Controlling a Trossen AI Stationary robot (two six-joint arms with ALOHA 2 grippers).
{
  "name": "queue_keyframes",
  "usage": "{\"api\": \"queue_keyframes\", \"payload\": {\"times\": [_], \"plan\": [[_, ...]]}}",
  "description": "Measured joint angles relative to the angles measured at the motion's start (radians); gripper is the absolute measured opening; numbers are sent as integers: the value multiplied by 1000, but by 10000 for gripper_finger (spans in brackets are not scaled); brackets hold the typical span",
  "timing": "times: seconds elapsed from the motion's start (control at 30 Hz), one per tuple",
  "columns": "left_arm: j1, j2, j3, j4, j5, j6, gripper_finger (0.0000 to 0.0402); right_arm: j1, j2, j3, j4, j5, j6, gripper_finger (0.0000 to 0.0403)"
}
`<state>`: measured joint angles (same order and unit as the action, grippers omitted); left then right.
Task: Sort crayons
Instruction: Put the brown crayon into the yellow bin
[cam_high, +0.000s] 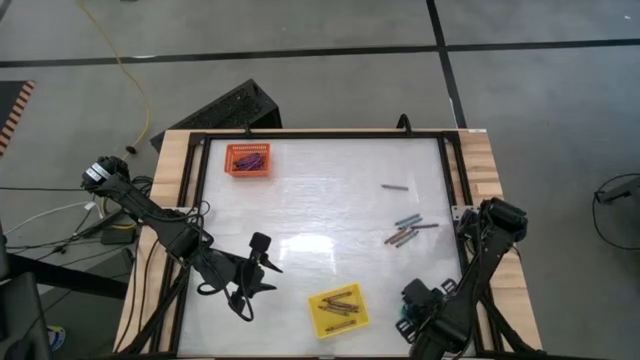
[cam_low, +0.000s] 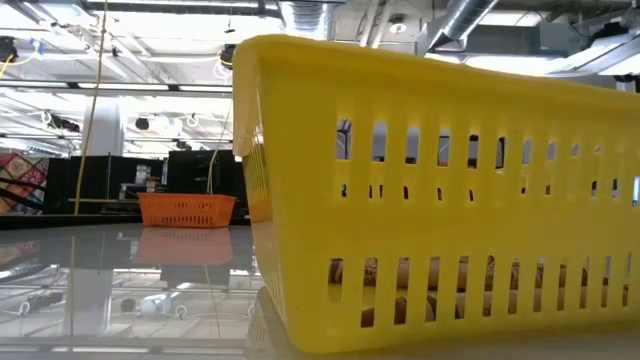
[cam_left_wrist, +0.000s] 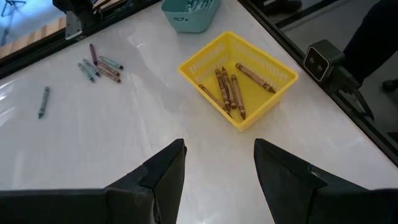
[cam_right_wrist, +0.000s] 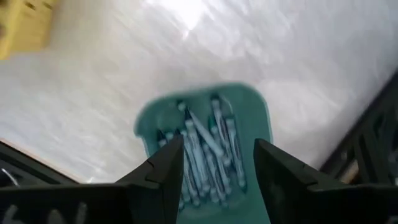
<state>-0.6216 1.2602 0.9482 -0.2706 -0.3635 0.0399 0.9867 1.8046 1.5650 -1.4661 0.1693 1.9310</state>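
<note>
Loose crayons (cam_high: 405, 232) lie in a small cluster on the white table at the right, and a single one (cam_high: 396, 186) lies farther back. A yellow tray (cam_high: 337, 311) near the front edge holds brownish crayons (cam_left_wrist: 227, 90). The orange tray (cam_high: 248, 159) at the far left holds dark ones. A teal tray (cam_right_wrist: 205, 149) at the near right holds teal-blue crayons (cam_right_wrist: 205, 152). My right gripper (cam_right_wrist: 219, 165) hangs open above it, pointing down, with nothing between its fingers. My left gripper (cam_left_wrist: 219, 168) stands open and empty above the table, left of the yellow tray.
A black frame (cam_high: 445, 170) runs around the white table top, with wooden strips (cam_high: 485, 170) outside it. In the low view the yellow tray (cam_low: 440, 200) fills the near right and the orange tray (cam_low: 187, 209) stands far back. Bare table top (cam_high: 320, 200) lies between the trays.
</note>
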Motion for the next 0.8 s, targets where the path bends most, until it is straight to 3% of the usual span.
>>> {"api": "queue_keyframes", "payload": {"times": [0.23,0.4,0.57,0.8], "plan": [[4,0,0,-27,-53,9,181,-19,0,0,-25,266,-59,185],[42,0,-34,-6,-44,-4,181,-126,0,1,-46,435,-185,184],[86,1,-106,35,34,-63,181,-270,0,1,-31,443,-469,184],[98,1,-197,193,45,-81,181,-500,-29,-10,-90,447,-726,184]]}}
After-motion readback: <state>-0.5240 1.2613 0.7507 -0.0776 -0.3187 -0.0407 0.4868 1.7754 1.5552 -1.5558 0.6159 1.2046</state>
